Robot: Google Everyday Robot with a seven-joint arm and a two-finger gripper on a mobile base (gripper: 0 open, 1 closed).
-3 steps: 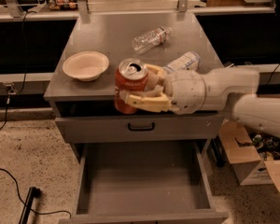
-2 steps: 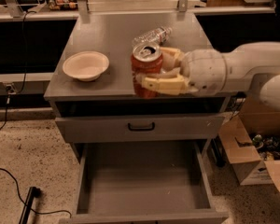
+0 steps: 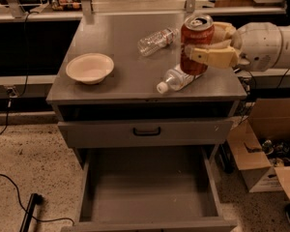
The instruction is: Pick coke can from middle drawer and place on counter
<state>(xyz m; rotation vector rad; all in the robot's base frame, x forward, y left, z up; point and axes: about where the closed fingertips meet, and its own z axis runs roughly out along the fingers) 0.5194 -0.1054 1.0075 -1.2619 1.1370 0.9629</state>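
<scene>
The coke can (image 3: 196, 43), red with a silver top, hangs upright in the air above the right side of the counter (image 3: 111, 37). My gripper (image 3: 196, 46) reaches in from the right and is shut on the can, one beige finger (image 3: 213, 57) across its front. Can and gripper sit just above a clear bottle lying near the counter's front right. Below, the middle drawer (image 3: 150, 190) is pulled out, and its flat grey floor holds nothing.
A cream bowl (image 3: 89, 67) sits on the counter's left. Two clear plastic bottles lie there, one at the back (image 3: 157, 40), one at front right (image 3: 178, 79). A closed drawer front with black handle (image 3: 146, 131) is above the open drawer. A cardboard box (image 3: 261, 153) stands at right.
The gripper has carried the coke can up and to the right, from the counter's front edge to above its right side. The bowl and both bottles have not moved.
</scene>
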